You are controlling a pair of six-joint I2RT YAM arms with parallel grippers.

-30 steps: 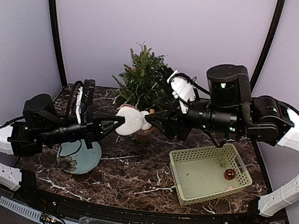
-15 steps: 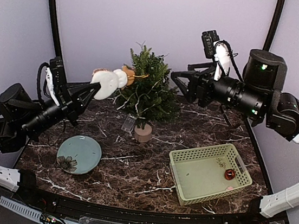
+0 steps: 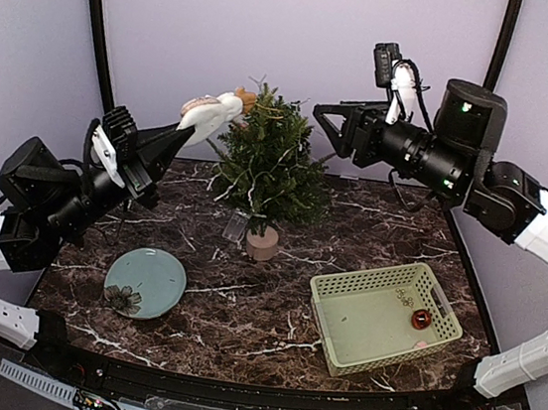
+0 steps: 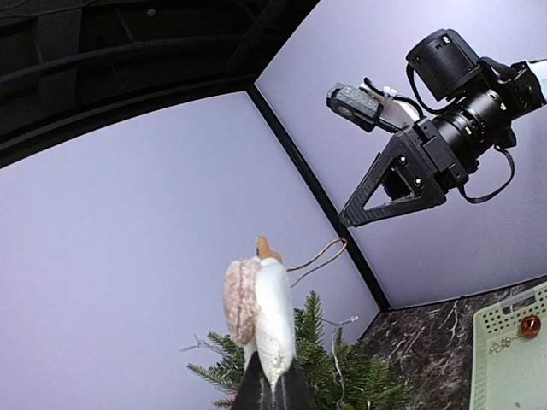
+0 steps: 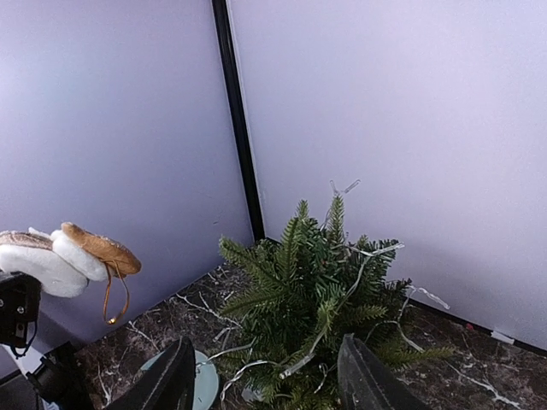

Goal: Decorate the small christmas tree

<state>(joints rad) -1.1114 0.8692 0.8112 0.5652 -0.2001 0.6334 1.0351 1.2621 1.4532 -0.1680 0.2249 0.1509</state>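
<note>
left wrist view — left jaws, mostly cropped, pinch a plush ornament [image 4: 272,325]; right jaws wide.

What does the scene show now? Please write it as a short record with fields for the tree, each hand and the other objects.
Tree: small christmas tree, upright in its pot, at the back of the table
Left hand: shut on a white plush ornament, raised beside the tree top
Right hand: open, holding nothing, raised on the tree's other side
Basket: green, holds a red ball
Plate: blue-green, near the left arm
</note>
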